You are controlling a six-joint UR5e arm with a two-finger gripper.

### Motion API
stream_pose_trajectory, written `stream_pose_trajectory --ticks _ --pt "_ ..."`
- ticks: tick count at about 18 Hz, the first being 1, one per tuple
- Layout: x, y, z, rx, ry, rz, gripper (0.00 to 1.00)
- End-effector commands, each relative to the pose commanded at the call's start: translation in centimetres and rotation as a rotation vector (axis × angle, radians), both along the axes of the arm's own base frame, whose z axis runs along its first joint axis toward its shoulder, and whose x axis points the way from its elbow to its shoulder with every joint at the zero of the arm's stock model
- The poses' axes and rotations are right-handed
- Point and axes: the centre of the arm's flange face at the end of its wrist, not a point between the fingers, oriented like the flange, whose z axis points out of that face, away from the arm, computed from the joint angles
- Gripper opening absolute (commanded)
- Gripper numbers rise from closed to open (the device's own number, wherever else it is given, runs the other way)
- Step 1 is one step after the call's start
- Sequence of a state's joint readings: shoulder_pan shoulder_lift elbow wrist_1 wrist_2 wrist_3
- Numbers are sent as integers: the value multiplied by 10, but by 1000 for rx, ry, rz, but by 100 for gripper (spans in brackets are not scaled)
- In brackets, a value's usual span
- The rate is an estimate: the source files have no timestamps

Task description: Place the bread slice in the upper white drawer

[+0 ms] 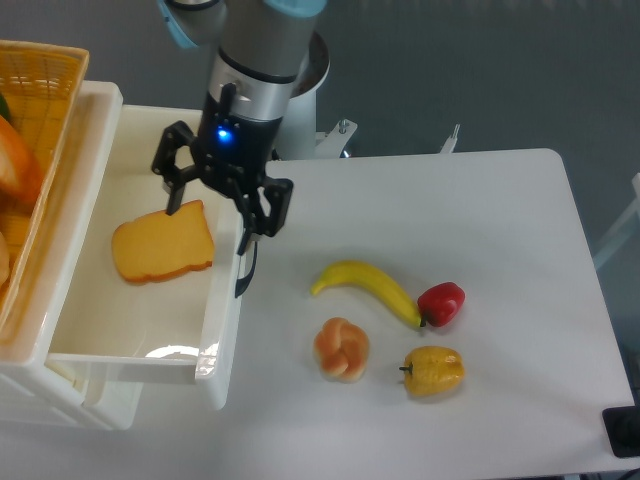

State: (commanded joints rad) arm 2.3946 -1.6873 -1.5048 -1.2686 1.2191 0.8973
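Observation:
The bread slice (163, 246), yellow-orange with a darker crust, lies flat on the floor of the upper white drawer (218, 335), which is pulled open at the left. My gripper (218, 205) is open and empty, hovering over the drawer's right wall. Its left finger (176, 188) is just above the slice's upper right corner, and its right finger (268, 215) is outside the drawer over the table. The drawer's black handle (245, 268) shows below the right finger.
A woven yellow basket (40, 130) sits on top of the drawer cabinet, left of the open drawer. The lower white drawer (70, 392) shows beneath. On the table to the right lie a banana (365, 285), a red pepper (441, 303), a yellow pepper (433, 370) and a knotted bun (342, 348).

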Motion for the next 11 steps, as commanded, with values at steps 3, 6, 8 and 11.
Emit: stream_pose_trajectory --ticks 3,6,8,11 --pt "-13 2 -15 -52 32 16 100" --pt "-24 -3 -24 -138 101 32 100" --pt "-31 -5 -35 -192 138 5 100" --pt "-41 -12 -48 -279 189 6 100"
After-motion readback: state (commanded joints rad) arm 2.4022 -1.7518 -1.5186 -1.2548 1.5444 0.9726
